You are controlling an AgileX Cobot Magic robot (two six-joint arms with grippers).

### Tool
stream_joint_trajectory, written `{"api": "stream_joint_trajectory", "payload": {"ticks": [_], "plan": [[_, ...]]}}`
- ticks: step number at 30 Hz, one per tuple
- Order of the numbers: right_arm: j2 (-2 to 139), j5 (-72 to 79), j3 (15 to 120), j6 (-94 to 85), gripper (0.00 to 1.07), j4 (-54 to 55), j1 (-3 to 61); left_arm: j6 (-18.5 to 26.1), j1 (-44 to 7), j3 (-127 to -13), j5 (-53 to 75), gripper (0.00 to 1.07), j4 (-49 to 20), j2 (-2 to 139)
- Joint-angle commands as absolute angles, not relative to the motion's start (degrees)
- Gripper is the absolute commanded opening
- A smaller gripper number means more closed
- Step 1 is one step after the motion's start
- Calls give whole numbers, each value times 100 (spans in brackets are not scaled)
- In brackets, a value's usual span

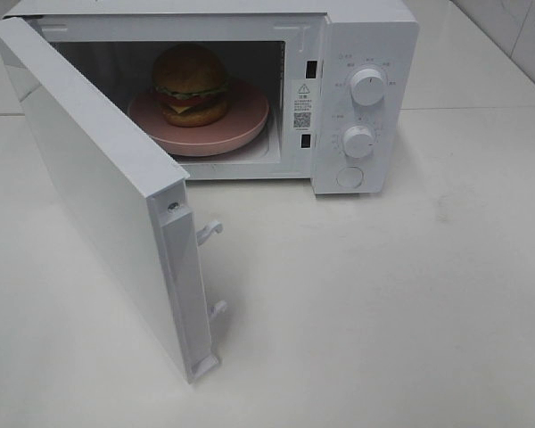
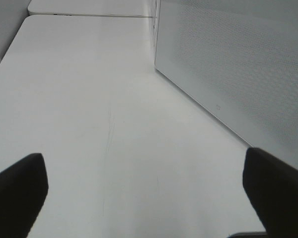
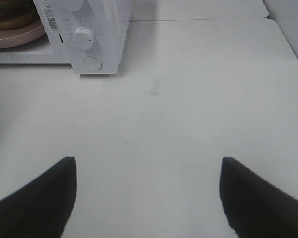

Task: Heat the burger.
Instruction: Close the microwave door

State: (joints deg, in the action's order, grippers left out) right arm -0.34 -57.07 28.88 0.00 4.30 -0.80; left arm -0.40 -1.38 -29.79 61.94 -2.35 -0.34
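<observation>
The tall brown-bunned burger [image 1: 191, 85] sits on its round pink plate [image 1: 241, 134] inside the white microwave [image 1: 366, 53], well ahead of your right gripper [image 3: 148, 193], which like your left gripper [image 2: 145, 191] gapes empty; next, likely, swing shut the open white door [image 1: 98, 196] beside the left one.

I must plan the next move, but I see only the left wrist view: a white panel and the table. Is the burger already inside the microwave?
Observer: Yes, the burger sits on a pink plate inside the microwave.
Operator: Is the door shut?
Observer: No, the door stands wide open.
Operator: And the right tool?
Observer: The right tool is open and empty, above the table.
</observation>
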Motion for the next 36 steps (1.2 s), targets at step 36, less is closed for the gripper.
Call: {"api": "stream_joint_trajectory", "payload": {"ticks": [36], "plan": [[-178, -5701, 2853, -40, 76, 430, -115, -80, -149, -3151, 4836, 65, -86, 1169]]}}
